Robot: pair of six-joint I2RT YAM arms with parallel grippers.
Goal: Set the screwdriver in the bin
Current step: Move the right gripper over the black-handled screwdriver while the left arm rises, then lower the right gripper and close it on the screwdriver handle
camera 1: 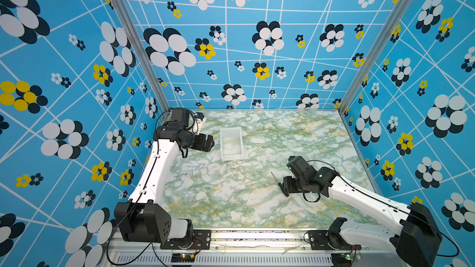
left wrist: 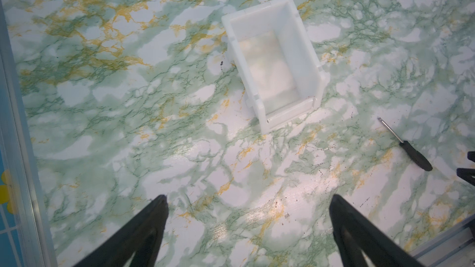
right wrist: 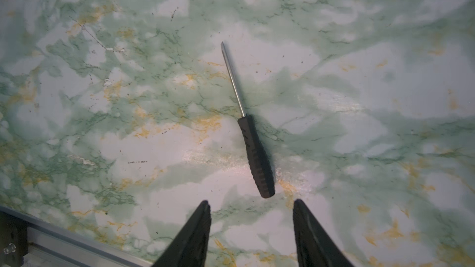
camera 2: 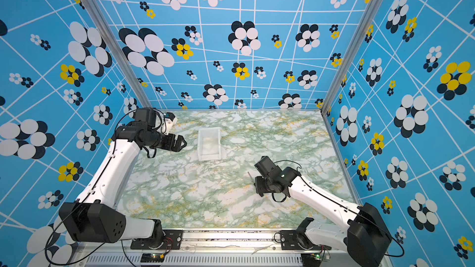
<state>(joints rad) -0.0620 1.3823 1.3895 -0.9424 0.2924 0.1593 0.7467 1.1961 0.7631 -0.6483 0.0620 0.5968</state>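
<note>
Nothing done: screwdriver (right wrist: 254,152) on surface (right wrist: 128,124), well apart from empty bin (left wrist: 305,47); right end effector (right wrist: 251,202) half-open, empty; left end effector (left wrist: 248,196), near bin, wide open, empty. Grasp, transfer not yet done.

Bright, even overhead light fills both top views, whose wide lenses bow the patterned walls (camera 1: 64,93) at the edges, while the dimmer, hazier wrist views show pale glare patches on the marble tabletop (right wrist: 221,161), soft shadows and a reasonably sharp screwdriver (right wrist: 257,155).
</note>
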